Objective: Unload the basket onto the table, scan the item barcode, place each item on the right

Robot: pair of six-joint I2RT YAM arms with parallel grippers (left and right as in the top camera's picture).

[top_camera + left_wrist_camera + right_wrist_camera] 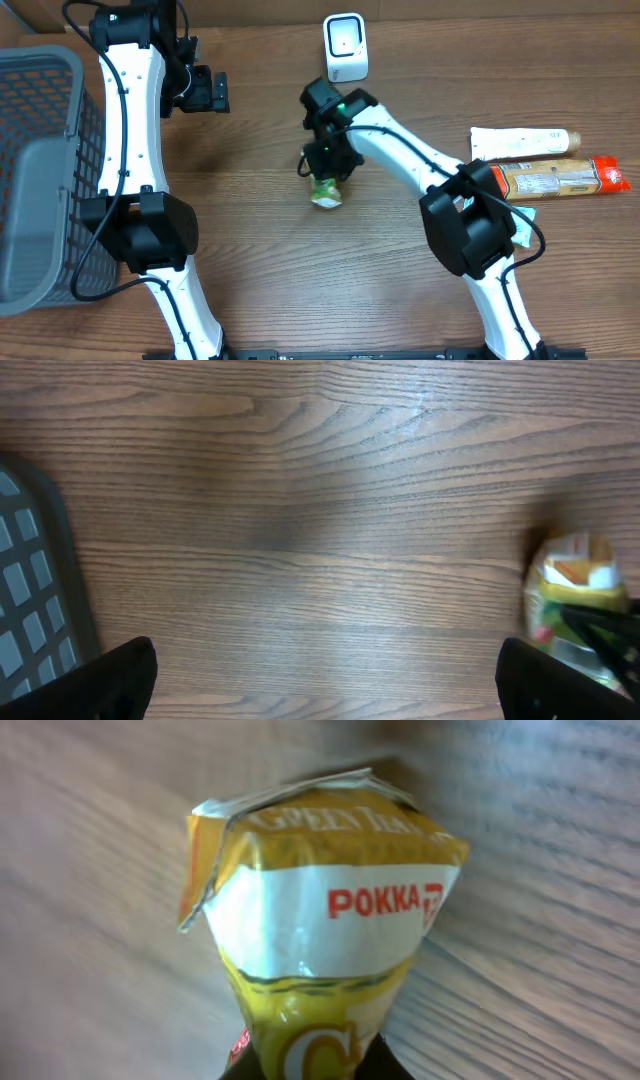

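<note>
- A wooden table (260,290) seen from above, with two robot arms reaching in from the near edge.
- The right gripper (329,160) is at the middle of the table, closed on a small yellow Pokka green tea carton (327,192). In the right wrist view the carton's lower end narrows between the two dark fingertips, so it looks pinched. Whether it is lifted off the wood cannot be told.
- The carton's folded top tilts up towards the wrist camera. The brand panel faces that camera, and no barcode shows in any view.
- A white barcode scanner (345,47) stands upright at the far edge, near the carton and just beyond the right arm's wrist. The grip on one end seems meant to leave the carton's sides free to turn towards the scanner.
- The left gripper (205,92) hovers over bare wood on the left, its jaws spread wide and holding nothing. It appears to be parked clear of the work.
- A grey mesh basket (40,120) sits at the left edge.
- A white tube (520,143) and an orange packet (565,178) lie side by side on the right, well apart from the carton, probably waiting for their turn.
</note>
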